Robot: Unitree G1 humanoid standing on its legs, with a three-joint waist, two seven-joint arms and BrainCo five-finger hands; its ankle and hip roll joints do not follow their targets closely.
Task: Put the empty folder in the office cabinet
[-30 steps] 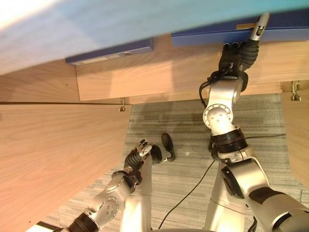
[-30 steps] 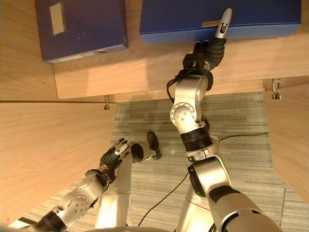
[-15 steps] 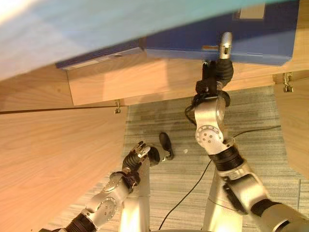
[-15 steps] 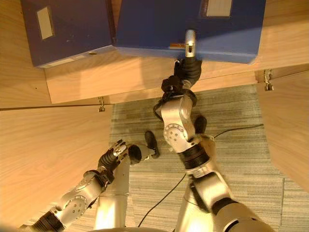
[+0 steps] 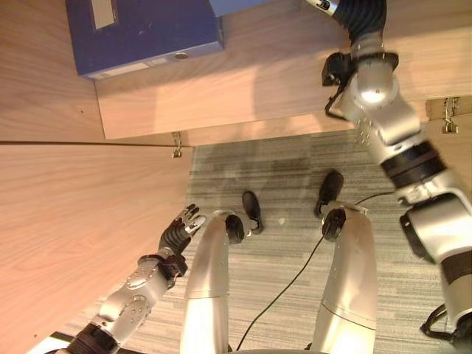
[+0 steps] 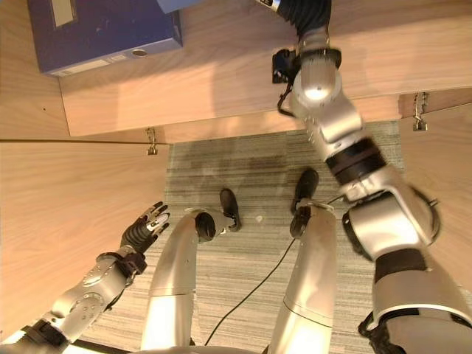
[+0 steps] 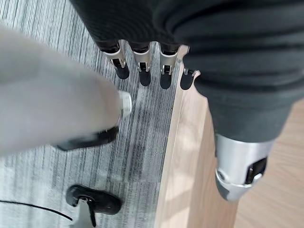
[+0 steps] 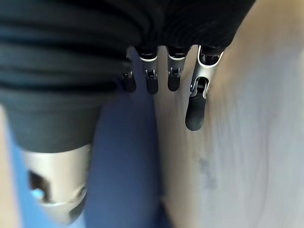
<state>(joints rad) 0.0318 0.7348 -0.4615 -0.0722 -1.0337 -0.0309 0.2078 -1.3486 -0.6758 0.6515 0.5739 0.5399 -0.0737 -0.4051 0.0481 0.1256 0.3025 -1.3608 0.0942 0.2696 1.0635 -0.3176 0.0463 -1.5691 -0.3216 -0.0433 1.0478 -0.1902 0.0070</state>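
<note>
The blue folder lies on the cabinet shelf under the right robot hand, whose straight fingers grip nothing, so placement looks nearly done; the left robot hand hangs open.

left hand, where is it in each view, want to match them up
Left eye view: left hand lower left, fingers straight, beside the wooden door.
Right eye view: lower left, by the same door.
Left wrist view: fingers over grey carpet.
Shared landmark: the door's edge against the carpet.
</note>
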